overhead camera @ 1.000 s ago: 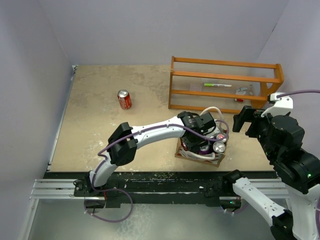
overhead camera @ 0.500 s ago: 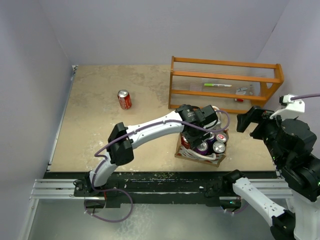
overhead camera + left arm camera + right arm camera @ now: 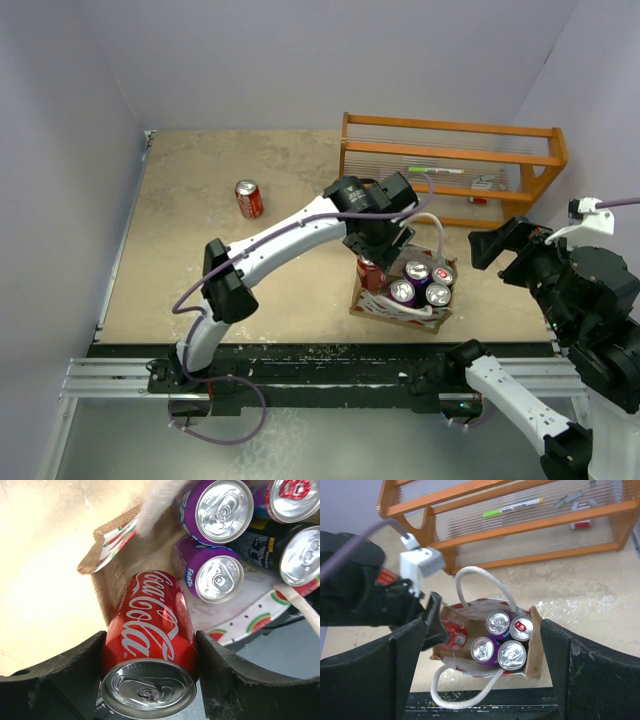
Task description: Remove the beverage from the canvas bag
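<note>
Lifting is what has changed: within the last second the left gripper (image 3: 147, 672), which had been sunk among the cans in the bag (image 3: 107, 575), has been raised and drawn toward the bag's left end. Its fingers are clenched on the sides of a Coke can (image 3: 150, 625), which is held upright. In the left wrist view the can's lower end is seen over the bag's left corner; whether it has fully cleared the rim cannot be told. Four cans (image 3: 499, 640) are left standing in the bag, which has stayed where it was. The right gripper (image 3: 480, 677) has barely moved and is held up to the right of the bag with its jaws spread wide, grasping nothing. The extraction is judged nearly done: the can has yet to be carried clear and set on the table (image 3: 200, 270), where another red can (image 3: 248, 198) stands.
</note>
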